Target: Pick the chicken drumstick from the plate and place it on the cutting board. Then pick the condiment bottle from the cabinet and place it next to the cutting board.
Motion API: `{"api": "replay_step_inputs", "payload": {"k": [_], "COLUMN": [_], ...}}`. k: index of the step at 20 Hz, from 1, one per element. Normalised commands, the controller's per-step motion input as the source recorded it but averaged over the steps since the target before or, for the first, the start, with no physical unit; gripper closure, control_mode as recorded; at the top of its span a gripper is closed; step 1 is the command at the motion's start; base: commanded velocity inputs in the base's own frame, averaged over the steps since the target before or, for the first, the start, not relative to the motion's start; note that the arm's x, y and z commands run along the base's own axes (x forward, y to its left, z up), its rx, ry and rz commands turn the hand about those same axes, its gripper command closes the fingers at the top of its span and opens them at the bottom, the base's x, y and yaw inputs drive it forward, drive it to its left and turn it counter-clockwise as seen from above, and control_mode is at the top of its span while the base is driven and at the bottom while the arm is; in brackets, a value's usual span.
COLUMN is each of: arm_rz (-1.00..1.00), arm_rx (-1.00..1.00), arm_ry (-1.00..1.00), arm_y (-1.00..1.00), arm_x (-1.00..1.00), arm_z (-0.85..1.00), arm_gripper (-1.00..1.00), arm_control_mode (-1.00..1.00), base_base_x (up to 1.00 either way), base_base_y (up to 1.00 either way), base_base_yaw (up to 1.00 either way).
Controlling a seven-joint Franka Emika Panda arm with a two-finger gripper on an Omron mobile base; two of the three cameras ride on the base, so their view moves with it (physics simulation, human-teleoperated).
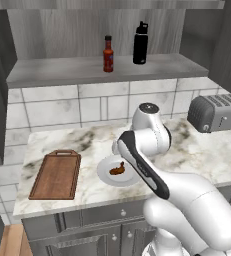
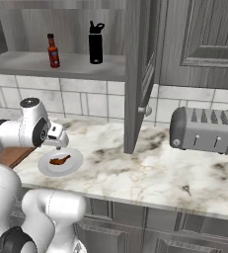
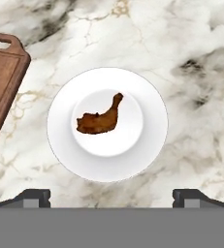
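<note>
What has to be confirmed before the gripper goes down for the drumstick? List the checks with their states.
1. Gripper open: ok, the fingertips stand wide apart.
2. Chicken drumstick lying in the middle of the plate: ok.
3. Gripper above the plate: ok, the hand view looks straight down on it.
4. Fingers straddling the drumstick: not ok, the gripper is above it, not yet lowered.
5. Cutting board bare for the drop: ok.
6. Condiment bottle upright on the cabinet shelf: ok.
</note>
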Motion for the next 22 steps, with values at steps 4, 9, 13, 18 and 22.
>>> {"api": "replay_step_inputs", "payload": {"k": [4, 9, 13, 18, 22], "arm_rz": [0.00, 0.00, 0.00, 0.00, 0.00], "arm_rx": [0.00, 0.00, 0.00, 0.00, 0.00], "arm_ry": [-0.03, -0.02, -0.01, -0.01, 0.00], "arm_y": [0.01, 0.01, 0.04, 0.07, 0.07], "arm_x": [0.16, 0.21, 0.16, 0.12, 0.11], "arm_z": [-0.22, -0.16, -0.17, -0.16, -0.15], "arm_gripper": [-1.00, -1.00, -1.00, -1.00, -1.00], "arm_control_mode": [-1.00, -1.00, -1.00, -1.00, -1.00], "base_base_x": [0.00, 0.00, 0.00, 0.00, 0.00], "base_base_y": [0.00, 0.00, 0.00, 0.00, 0.00], "base_base_yaw": [0.00, 0.00, 0.00, 0.00, 0.00]}}
